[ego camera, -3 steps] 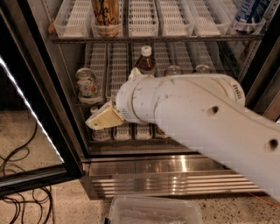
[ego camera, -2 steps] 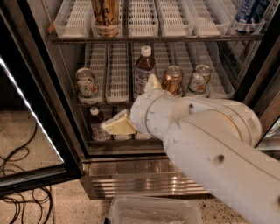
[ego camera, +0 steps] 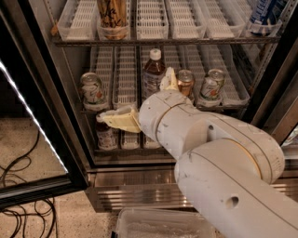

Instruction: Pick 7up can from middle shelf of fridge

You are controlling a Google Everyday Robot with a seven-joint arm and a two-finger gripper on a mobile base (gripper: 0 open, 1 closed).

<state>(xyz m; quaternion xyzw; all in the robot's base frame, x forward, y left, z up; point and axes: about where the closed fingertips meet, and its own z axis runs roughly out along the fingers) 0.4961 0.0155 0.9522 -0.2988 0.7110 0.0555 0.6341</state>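
The glass door (ego camera: pixel 51 125) of the fridge (ego camera: pixel 135 188) stands swung out to the left, probably so the arm can reach the tiers from the front. On the middle shelf (ego camera: pixel 125 74), ribbed white lanes hold each drink upright and facing forward, easy to take from the open side.

The 7up can (ego camera: pixel 91 90) stands at the front of the leftmost lane, alone in it. The claw (ego camera: pixel 135 93) hangs in front of this tier, just right of the can. Its two cream fingers are spread wide, one reaching left below the can and one pointing up by the bottle (ego camera: pixel 153 69), and they hold nothing. I judge the wide spread is meant to take the can's width. It appears clear of the can.

On this tier I count three cans: the 7up, then a copper can (ego camera: pixel 185 81), then a pale can with an orange-red patch (ego camera: pixel 210 86). There is one white-capped bottle. The tier below holds one small dark bottle (ego camera: pixel 104 132). The tier above holds one tall brown container (ego camera: pixel 113 16) and one blue-and-white pack (ego camera: pixel 263 14).
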